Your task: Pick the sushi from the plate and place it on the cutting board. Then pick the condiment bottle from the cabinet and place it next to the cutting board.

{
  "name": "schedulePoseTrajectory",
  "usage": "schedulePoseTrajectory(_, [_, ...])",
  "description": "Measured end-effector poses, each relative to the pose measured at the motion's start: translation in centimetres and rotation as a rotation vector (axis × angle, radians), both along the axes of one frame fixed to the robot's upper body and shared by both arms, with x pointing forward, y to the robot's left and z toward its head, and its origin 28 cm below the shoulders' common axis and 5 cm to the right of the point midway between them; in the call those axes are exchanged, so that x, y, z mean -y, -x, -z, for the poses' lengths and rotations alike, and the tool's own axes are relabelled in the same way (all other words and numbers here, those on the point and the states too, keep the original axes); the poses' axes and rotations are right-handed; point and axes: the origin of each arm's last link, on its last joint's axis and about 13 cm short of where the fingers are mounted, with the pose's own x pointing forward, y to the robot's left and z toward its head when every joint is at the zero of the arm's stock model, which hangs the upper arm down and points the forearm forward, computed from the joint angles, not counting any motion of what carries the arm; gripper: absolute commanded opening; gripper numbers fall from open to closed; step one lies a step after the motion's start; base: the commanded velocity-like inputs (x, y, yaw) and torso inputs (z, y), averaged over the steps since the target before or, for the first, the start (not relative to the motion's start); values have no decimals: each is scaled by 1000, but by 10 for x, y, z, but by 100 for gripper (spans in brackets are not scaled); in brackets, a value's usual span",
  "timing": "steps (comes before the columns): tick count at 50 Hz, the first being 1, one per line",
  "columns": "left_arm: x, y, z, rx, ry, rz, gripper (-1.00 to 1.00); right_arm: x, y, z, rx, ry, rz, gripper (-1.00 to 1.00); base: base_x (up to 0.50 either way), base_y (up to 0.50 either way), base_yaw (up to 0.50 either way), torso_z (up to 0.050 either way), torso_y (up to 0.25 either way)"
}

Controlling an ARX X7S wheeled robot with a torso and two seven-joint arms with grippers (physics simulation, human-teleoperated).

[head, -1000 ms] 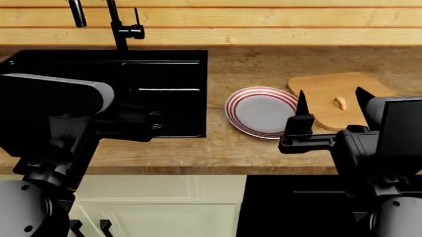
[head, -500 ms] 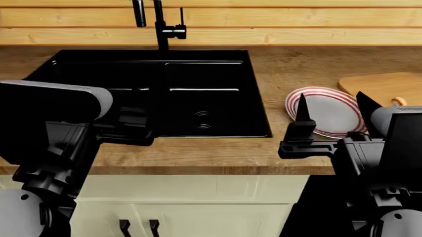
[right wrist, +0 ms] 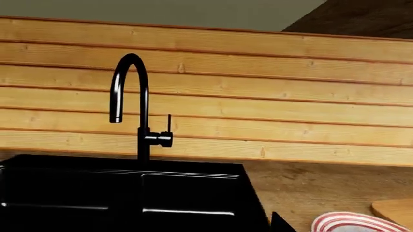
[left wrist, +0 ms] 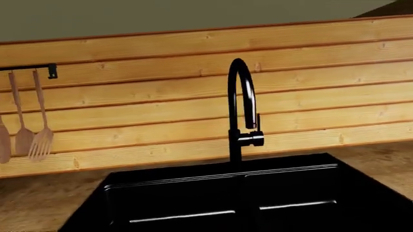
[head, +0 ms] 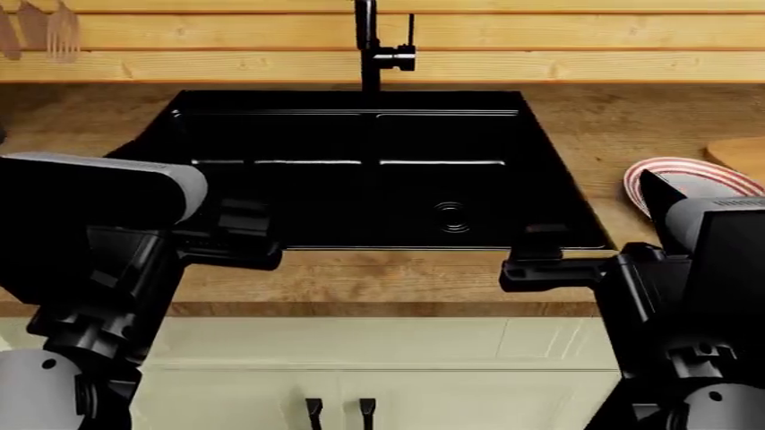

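Neither bottle nor sushi is showing anywhere; I am only seeing the sink (head: 358,170) dead ahead, with the plate (head: 693,179) and a corner of the cutting board (head: 743,154) lying to its right. My right gripper (head: 597,237) is hanging spread and empty; my left gripper (head: 245,235) I cannot judge. I am expecting the condiment bottle to be light, rigid and slick, best pinched around its body.

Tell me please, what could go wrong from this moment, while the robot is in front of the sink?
1. The plate and cutting board sit at the head view's far right edge, partly behind the right arm, so the placed sushi cannot be checked.
2. No condiment bottle or cabinet interior shows in any view, so the next pick has no visible target.
3. Both arms hang over the sink rim; lowering could strike it.
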Motion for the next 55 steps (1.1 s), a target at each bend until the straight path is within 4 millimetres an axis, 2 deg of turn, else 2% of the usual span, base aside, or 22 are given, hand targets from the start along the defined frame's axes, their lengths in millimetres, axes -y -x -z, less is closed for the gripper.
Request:
schedulePoseTrajectory(18, [2, 0, 2, -7, 3, 10, 100, -2, -1, 1, -3, -4, -10, 100, 0, 500, 0, 0, 0])
schedulePoseTrajectory(26, [2, -3, 2, -17, -4, 12, 100, -2, -4, 0, -18, -8, -28, 100, 0, 28, 0, 0, 0])
schedulePoseTrajectory(32, [1, -12, -1, -49, -19, 41, 100, -3, -11, -6, -54, -14, -69, 100, 0, 0, 0, 0, 0])
schedulePoseTrajectory(46, [-5, -48, -37, -108, -62, 132, 100, 4, -35, -43, -124, -3, -139, 100, 0, 0, 0, 0, 0])
schedulePoseTrajectory(55, [-8, -60, -58, -120, -83, 163, 100, 7, -41, -62, -134, 0, -165, 100, 318, 0, 0, 0, 0])
